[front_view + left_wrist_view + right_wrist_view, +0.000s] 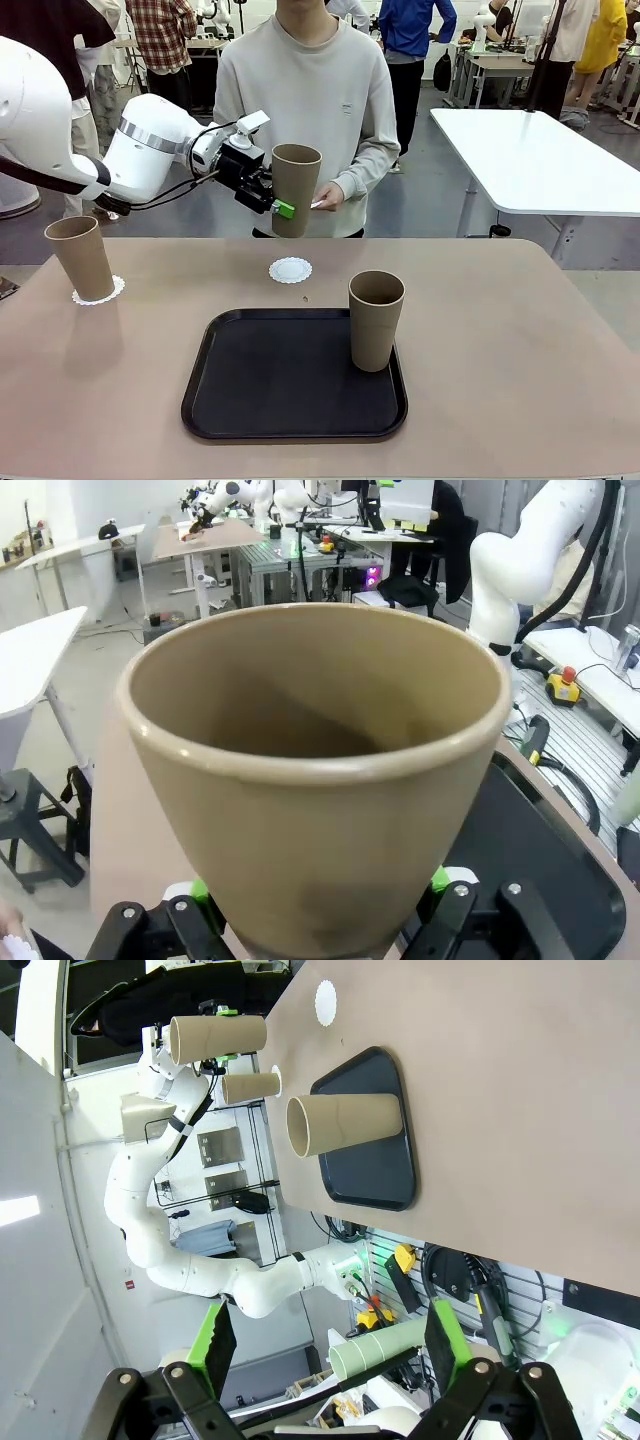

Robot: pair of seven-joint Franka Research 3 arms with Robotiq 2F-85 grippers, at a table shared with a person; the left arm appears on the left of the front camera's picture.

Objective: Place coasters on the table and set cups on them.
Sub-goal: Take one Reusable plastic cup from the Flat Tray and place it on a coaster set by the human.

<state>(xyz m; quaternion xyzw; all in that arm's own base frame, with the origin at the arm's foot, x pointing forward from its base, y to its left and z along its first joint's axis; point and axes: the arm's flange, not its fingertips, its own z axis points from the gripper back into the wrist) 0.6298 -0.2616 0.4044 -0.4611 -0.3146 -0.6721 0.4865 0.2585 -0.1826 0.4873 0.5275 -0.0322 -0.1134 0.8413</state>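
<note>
My left gripper [278, 206] is shut on a tan cup [296, 188], holding it upright in the air above the table's [520, 330] far edge. A bare white coaster [290, 270] lies on the table just below it. In the left wrist view that cup [320, 780] stands between my green pads [199, 890]. A second cup [80, 257] stands on a coaster [99, 292] at the far left. The third cup [376, 320] stands in the black tray [290, 395]. My right gripper [330, 1345] is open and holds nothing, well off the table [500, 1080].
A person stands at the far side, one hand [330, 194] holding something small and white near the raised cup. A white table [540, 150] stands behind at the right. Bare tabletop lies to the tray's right and left.
</note>
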